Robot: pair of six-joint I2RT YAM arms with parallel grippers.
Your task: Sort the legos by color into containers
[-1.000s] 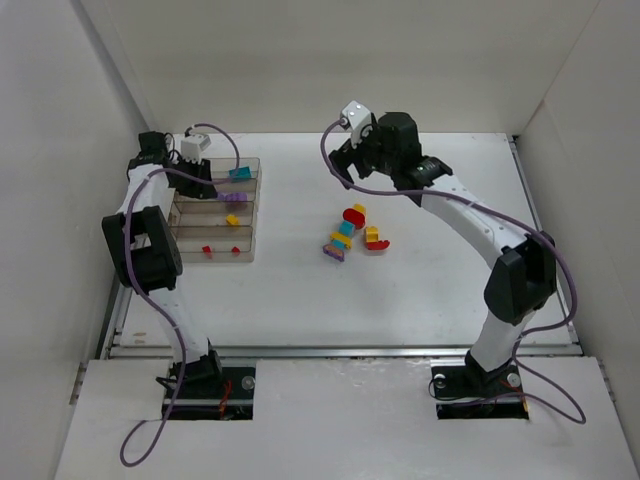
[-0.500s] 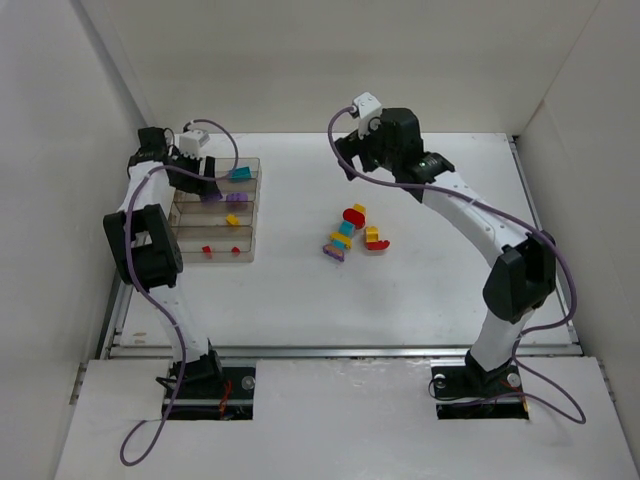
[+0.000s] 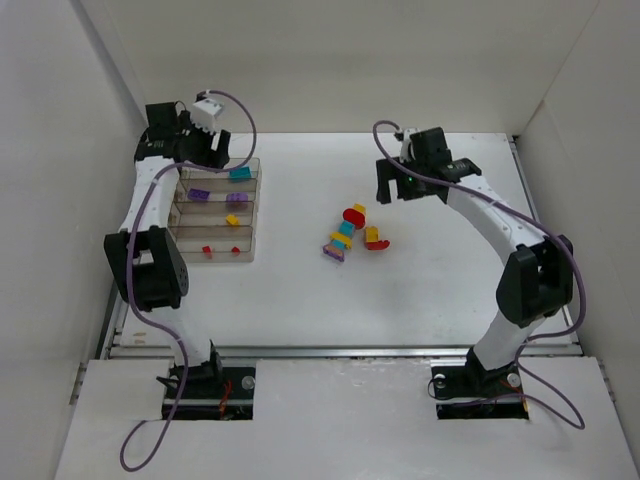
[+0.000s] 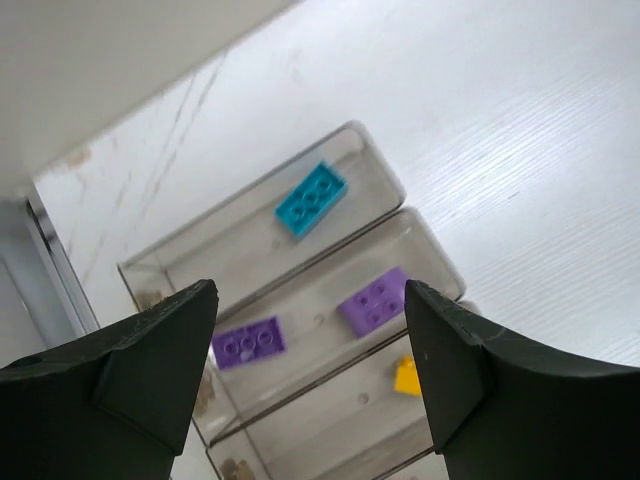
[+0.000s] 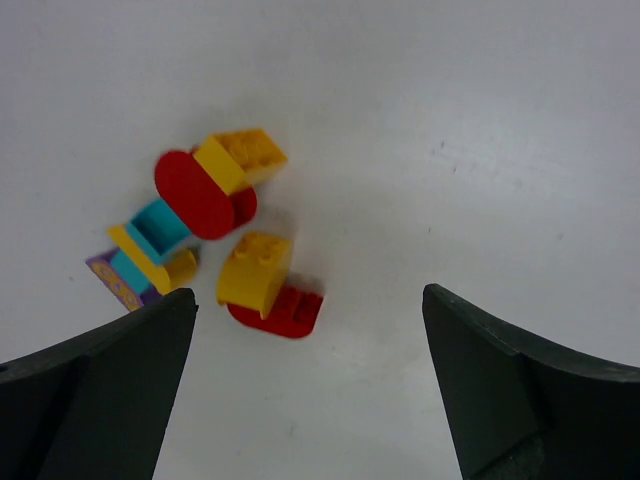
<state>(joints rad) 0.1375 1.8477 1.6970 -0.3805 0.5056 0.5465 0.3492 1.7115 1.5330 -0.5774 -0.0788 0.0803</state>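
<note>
Top view: organizer (image 3: pixel 252 215) sits on the left of the tabletop (image 3: pixel 430 290). Its four compartments run left-right, stacked far to near: teal, purple, yellow, red. Left claw (image 3: pixel 203 152) hangs over its far-left end, wide and empty, which reads as a drop-off pose. Loose legos (image 3: pixel 350 232) are mid-tabletop, a clump strung diagonally from far-right to near-left. Right claw (image 3: pixel 390 190) is just right of them, wide and empty, likely lining up a pick

Left wrist: jaws wide, nothing between. Teal brick (image 4: pixel 311 198) lies alone in the far compartment, studs up, long axis roughly along it. Two purple bricks (image 4: pixel 377 301) lie flat in the next one, much the same heading

Right wrist: jaws wide, nothing held, clump up-left of centre. Yellow brick (image 5: pixel 255 270) touches a red piece (image 5: pixel 285 312); can't tell if they're clipped together. The tight packing probably means neighbours get dragged along on a grab
</note>
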